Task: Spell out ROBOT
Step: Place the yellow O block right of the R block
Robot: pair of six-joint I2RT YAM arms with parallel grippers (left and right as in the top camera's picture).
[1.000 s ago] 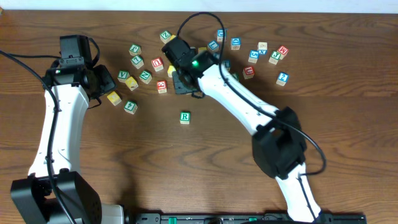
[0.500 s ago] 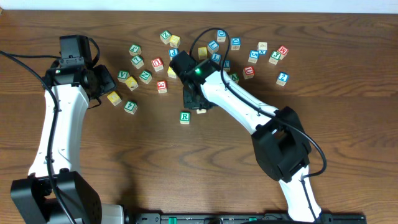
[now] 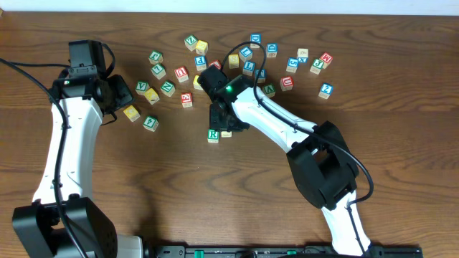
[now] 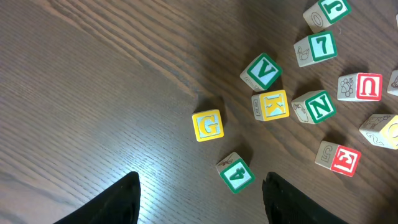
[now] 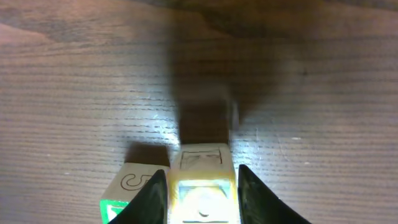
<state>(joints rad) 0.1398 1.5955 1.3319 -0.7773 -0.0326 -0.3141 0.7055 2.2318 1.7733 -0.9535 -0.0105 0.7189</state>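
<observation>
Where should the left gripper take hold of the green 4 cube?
From straight above, on two opposite side faces of the green 4 cube. Bare table surrounds it, so either pair likely works, but it sits skewed to the open left gripper, so turn the wrist first.

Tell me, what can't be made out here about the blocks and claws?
- Right wrist view: glare and the bottom edge hide the top letter of the yellow cube between the right gripper's opening fingers.
- Right wrist view: the green cube beside it is cut off by the bottom edge, so its letter is unreadable.
- Overhead: the right arm covers most of the yellow cube.
</observation>
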